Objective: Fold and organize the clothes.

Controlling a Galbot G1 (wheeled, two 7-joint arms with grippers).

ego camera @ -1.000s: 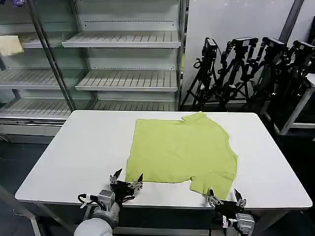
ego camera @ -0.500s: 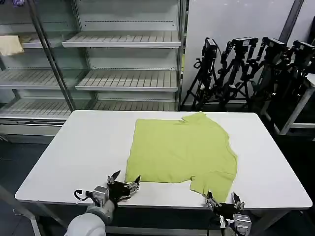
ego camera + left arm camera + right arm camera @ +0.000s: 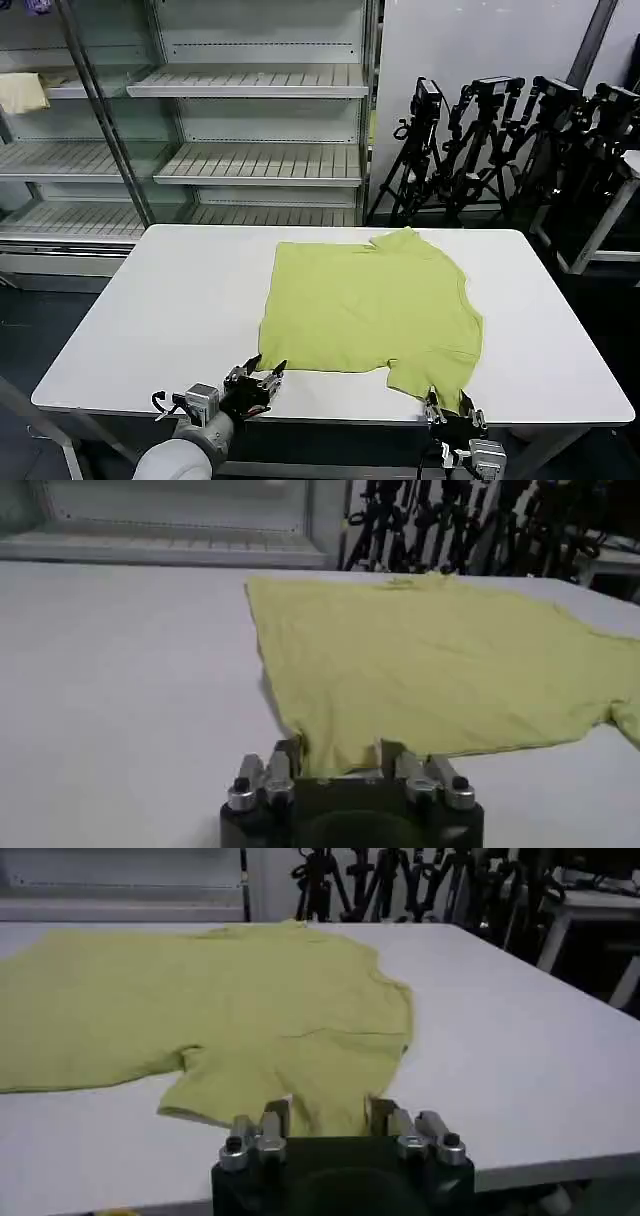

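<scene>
The clothes are one lime yellow-green collared shirt (image 3: pixel 370 305), lying flat on the white table (image 3: pixel 170 300) with its collar toward the right. My left gripper (image 3: pixel 262 378) sits at the shirt's near left hem corner. In the left wrist view that corner of the shirt (image 3: pixel 420 670) lies between the fingers of the left gripper (image 3: pixel 340 756), which is closed. My right gripper (image 3: pixel 452 408) is at the table's front edge by the near right sleeve. In the right wrist view the sleeve hem of the shirt (image 3: pixel 250 1008) reaches between the fingers of the right gripper (image 3: pixel 328 1116), closed too.
Metal shelving (image 3: pixel 250 160) stands behind the table, with a pale cream cloth (image 3: pixel 20 92) on a shelf at the far left. Black camera tripods (image 3: pixel 500 140) crowd the back right. Bare tabletop lies on both sides of the shirt.
The left gripper closed on the hem corner. The right gripper shifted slightly left, closing in on the sleeve hem. The shirt has not moved.
</scene>
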